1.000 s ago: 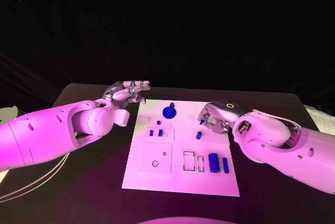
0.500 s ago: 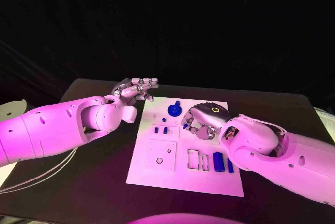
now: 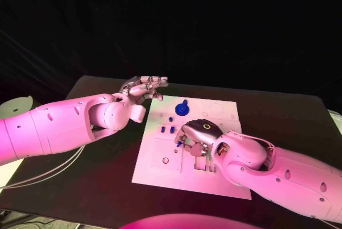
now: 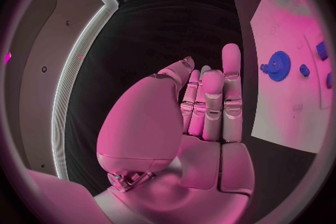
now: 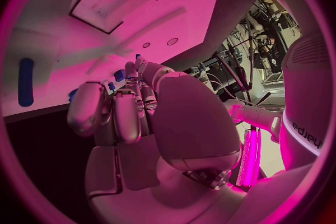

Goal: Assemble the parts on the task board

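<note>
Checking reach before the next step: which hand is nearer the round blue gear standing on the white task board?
Left. The left hand is just beyond the board's corner beside the round blue gear; the right hand is mid-board.

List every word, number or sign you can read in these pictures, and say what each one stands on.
"arpa": the legible end of a word cut off at the picture's rim, on the robot's white body in the right wrist view.
Task board: outlines and holes only, no legible writing.
Blue parts: no markings legible.
</note>
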You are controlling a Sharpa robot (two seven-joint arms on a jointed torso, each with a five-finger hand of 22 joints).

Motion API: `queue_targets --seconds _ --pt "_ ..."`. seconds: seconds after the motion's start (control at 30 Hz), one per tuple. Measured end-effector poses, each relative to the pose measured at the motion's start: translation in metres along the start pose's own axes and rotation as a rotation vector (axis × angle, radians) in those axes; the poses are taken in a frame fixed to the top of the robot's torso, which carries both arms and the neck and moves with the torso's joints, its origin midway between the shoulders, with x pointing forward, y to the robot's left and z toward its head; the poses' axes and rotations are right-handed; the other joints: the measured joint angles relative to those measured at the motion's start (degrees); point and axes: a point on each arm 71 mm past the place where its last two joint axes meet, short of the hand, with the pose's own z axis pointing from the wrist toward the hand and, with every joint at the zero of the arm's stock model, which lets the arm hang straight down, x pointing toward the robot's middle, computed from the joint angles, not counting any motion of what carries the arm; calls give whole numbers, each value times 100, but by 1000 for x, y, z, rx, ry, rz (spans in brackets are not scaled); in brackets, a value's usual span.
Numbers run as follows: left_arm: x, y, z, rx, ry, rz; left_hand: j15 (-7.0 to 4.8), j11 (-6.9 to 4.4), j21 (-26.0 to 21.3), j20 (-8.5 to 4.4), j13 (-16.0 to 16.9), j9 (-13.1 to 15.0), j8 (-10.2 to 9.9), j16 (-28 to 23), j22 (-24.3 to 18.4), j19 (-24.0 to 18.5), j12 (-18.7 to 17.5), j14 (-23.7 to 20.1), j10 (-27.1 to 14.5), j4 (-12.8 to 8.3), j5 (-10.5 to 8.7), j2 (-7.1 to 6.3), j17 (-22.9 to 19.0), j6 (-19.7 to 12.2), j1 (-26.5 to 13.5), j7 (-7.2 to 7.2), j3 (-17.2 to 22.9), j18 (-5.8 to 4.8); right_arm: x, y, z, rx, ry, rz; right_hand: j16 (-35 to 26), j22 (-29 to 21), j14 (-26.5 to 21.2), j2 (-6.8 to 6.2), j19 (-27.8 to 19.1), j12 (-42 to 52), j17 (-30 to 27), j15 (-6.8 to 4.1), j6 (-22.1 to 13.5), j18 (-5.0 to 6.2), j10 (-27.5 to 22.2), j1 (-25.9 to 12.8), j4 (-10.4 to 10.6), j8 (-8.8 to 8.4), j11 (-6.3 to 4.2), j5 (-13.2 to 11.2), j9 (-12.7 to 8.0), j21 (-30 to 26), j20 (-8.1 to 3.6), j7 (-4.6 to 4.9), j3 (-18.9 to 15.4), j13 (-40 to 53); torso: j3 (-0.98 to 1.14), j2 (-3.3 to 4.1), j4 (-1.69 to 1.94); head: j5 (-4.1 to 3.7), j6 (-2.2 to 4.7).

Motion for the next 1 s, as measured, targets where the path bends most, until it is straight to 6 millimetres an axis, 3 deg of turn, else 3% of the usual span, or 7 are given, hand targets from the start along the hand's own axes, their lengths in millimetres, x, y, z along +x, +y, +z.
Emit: queue_targets --seconds 1.0 --pt "0 0 0 -4 3 -1 0 0 -27 0 0 0 0 0 1 0 22 0 0 0 0 0 -13 0 0 0 0 0 13 4 0 -22 50 13 0 -5 0 17 0 -22 -6 0 11 0 90 -31 0 -52 -49 -5 -4 0 0 12 -1 -21 10 -1 -3 74 -65"
